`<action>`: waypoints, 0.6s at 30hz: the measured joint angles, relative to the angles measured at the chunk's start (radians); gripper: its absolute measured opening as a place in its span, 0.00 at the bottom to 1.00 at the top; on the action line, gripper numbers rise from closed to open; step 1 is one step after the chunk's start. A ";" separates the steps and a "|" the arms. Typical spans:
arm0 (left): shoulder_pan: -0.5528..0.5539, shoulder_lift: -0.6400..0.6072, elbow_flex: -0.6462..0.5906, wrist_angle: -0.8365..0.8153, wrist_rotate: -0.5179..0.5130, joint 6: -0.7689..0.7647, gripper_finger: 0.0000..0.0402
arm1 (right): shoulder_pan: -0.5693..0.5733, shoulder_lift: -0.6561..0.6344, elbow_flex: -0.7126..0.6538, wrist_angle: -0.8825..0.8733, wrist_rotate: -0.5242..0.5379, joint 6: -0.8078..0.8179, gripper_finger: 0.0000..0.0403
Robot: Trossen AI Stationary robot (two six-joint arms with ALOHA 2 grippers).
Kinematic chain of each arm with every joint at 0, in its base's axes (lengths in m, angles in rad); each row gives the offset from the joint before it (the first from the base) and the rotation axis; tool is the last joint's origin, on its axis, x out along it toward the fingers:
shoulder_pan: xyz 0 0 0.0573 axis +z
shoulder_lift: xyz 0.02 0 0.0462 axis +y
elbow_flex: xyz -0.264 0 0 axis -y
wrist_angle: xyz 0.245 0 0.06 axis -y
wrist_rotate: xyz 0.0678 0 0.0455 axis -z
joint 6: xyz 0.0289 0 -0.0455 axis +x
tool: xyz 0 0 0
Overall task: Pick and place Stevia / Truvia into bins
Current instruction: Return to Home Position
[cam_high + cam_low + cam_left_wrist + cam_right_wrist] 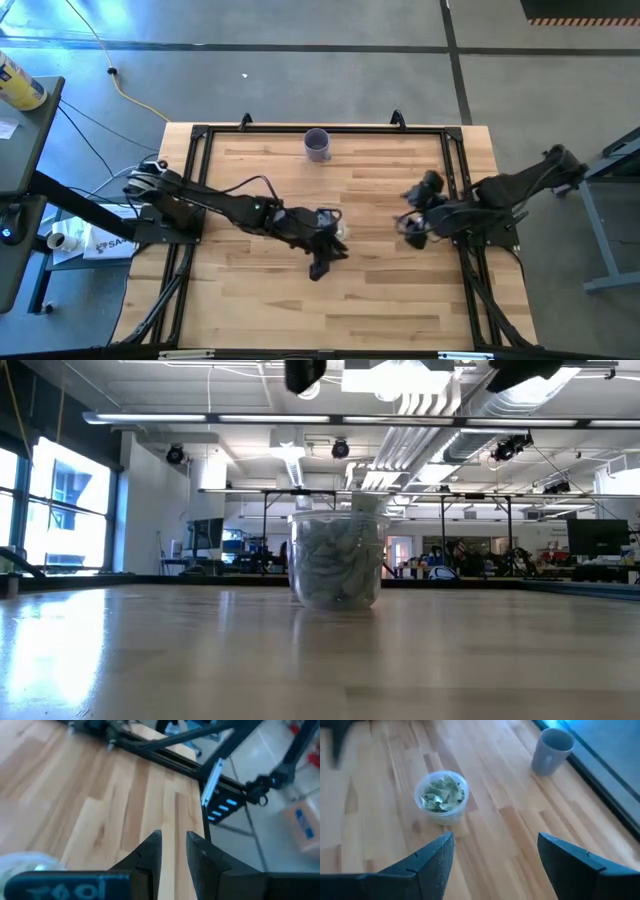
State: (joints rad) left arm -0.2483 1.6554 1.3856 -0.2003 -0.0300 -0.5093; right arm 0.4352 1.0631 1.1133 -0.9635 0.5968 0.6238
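Note:
The bin, a clear round cup (441, 796), stands on its base near the table's middle and holds several pale green and white Stevia / Truvia sachets (442, 794). In the low view the cup (335, 560) looks well filled. My left gripper (320, 266) hangs above the table just on the near side of the cup. Its fingers (150, 851) stand a narrow gap apart with nothing between them. My right gripper (495, 840) is raised to the right of the cup, wide open and empty, and points slanting down toward it.
An opaque purple cup (317, 145) stands by the middle of the table's far edge; the right wrist view also shows the purple cup (551, 750). Black frame rails (455, 170) run along the table's sides. Bare wood (300, 310) lies toward the near edge.

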 joint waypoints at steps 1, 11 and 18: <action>0.008 -0.020 -0.036 0.016 0.005 -0.027 0.31 | 0.000 -0.029 0.000 -0.019 0.003 0.005 0.69; 0.066 -0.253 -0.072 -0.243 0.139 -0.028 0.31 | -0.011 -0.268 0.000 0.173 0.040 -0.014 0.69; 0.181 -0.459 -0.152 -0.267 0.120 0.174 0.31 | -0.064 -0.384 -0.070 0.297 -0.083 -0.083 0.69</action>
State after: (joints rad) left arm -0.0670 1.1960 1.2331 -0.4678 0.0902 -0.3355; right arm 0.3717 0.6790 1.0433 -0.6669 0.5140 0.5404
